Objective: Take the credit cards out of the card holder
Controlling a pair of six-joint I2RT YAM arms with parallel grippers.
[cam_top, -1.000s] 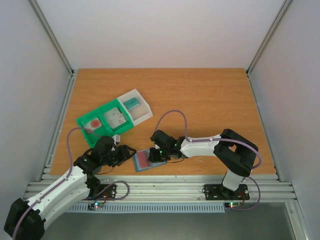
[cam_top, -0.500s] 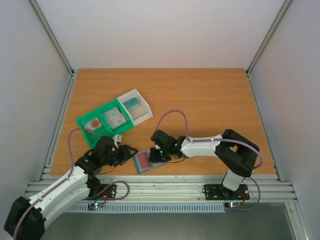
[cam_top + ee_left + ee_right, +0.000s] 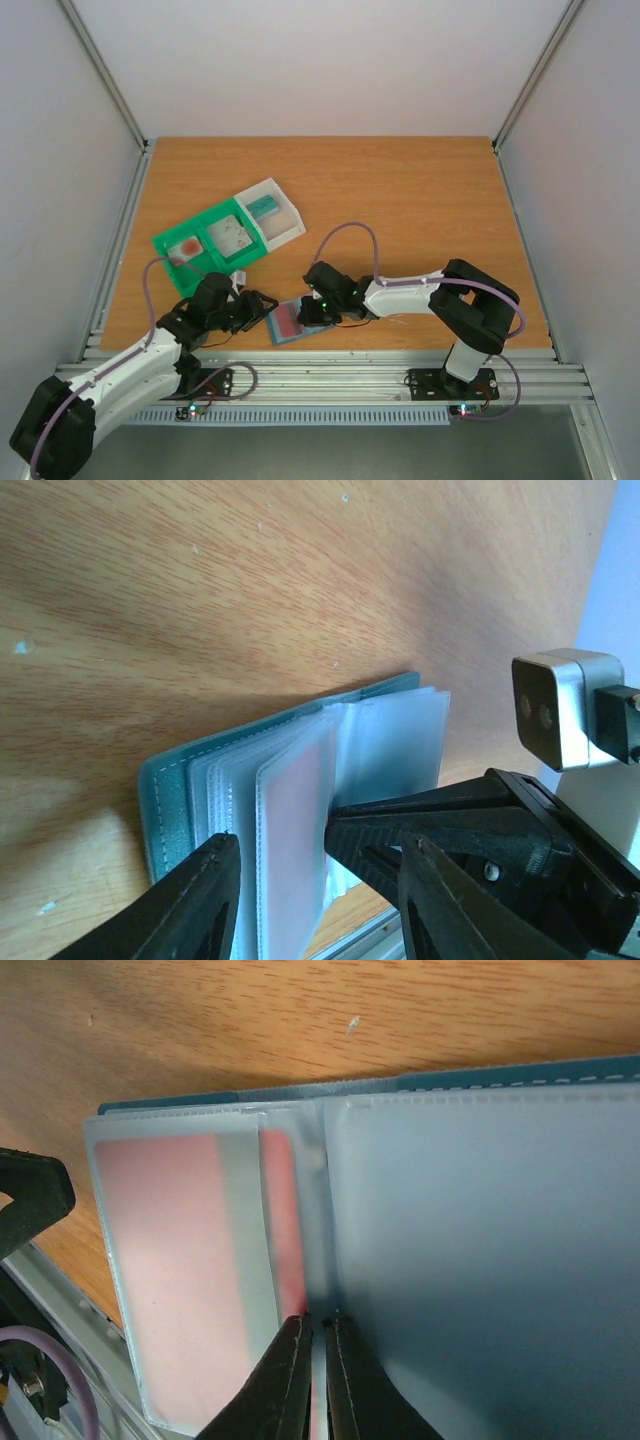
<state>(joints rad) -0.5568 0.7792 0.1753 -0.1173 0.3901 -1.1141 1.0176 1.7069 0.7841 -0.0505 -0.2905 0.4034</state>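
The blue card holder (image 3: 300, 332) lies open near the table's front edge, its clear sleeves fanned out. A pink-red credit card (image 3: 180, 1250) sits inside the left sleeve, with a red strip of another card (image 3: 286, 1220) beside it. My right gripper (image 3: 318, 1318) is shut, its tips pressing on the fold between the sleeves. My left gripper (image 3: 315, 900) is open at the holder's left edge. Its fingers hover beside a sleeve holding a pinkish card (image 3: 295, 830). From above, the left gripper (image 3: 262, 306) and right gripper (image 3: 312, 312) flank the holder.
A green-and-clear compartment tray (image 3: 215, 240) lies behind the left arm, with a teal card (image 3: 263, 207) in one cell and a reddish card (image 3: 186, 247) in another. Aluminium rails (image 3: 320, 375) run along the near edge, just past the holder.
My left gripper has edged right toward the holder and its jaws have narrowed a little. The right gripper has stayed pressed on the holder.
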